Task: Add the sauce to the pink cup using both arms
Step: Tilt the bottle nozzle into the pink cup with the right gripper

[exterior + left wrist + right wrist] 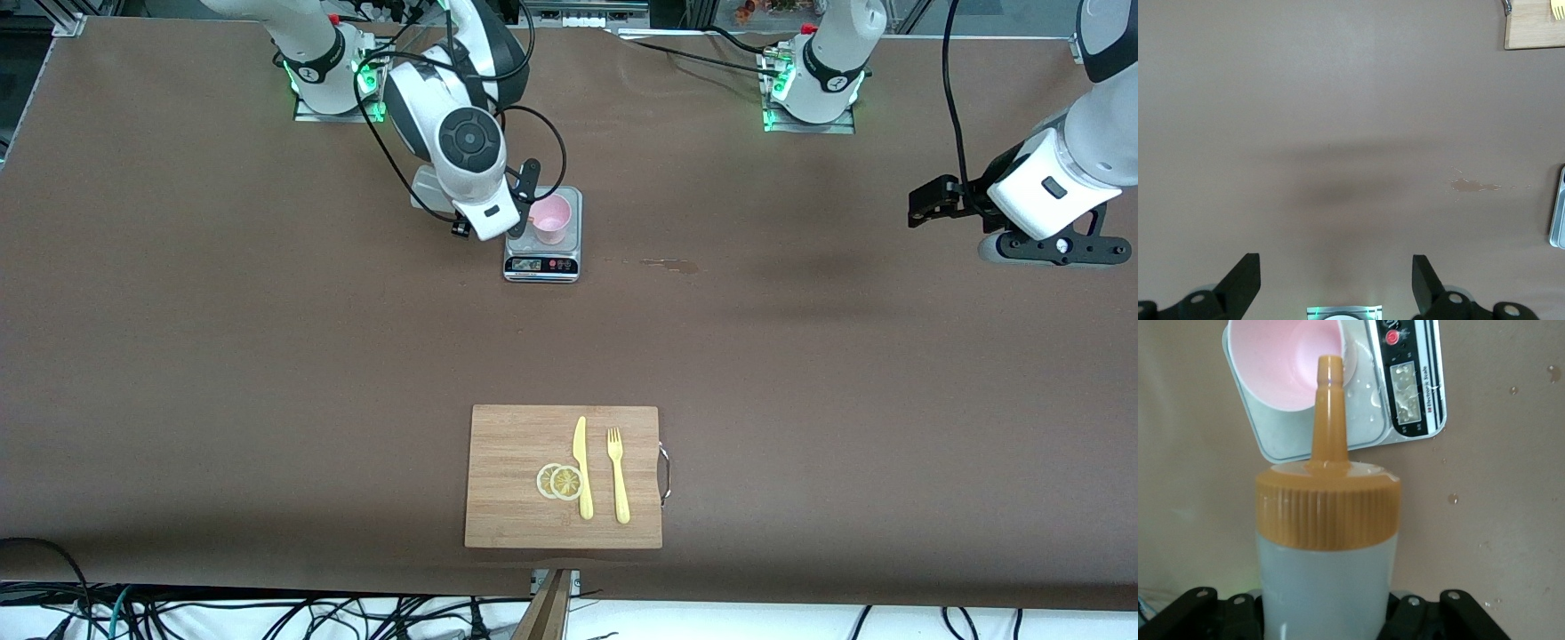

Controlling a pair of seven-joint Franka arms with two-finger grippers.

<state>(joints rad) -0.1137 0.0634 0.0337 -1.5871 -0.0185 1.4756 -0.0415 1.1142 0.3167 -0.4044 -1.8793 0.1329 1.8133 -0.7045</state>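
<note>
The pink cup [550, 218] stands on a small digital scale [542, 264] near the right arm's base. My right gripper [520, 200] is beside the cup, over the scale's edge, shut on the sauce bottle [1327, 547]. The bottle is whitish with an orange-yellow cap. In the right wrist view its nozzle tip [1330, 367] points at the rim of the cup [1288, 363]. The arm's wrist hides part of the bottle in the front view. My left gripper [925, 203] waits open and empty above bare table at the left arm's end [1336, 280].
A wooden cutting board [507, 444] lies near the front camera, with a yellow knife [583, 467], a yellow fork [617, 476] and lemon slices [559, 481]. A small spill stain [671, 264] marks the table beside the scale. Water drops lie on the scale [1411, 387].
</note>
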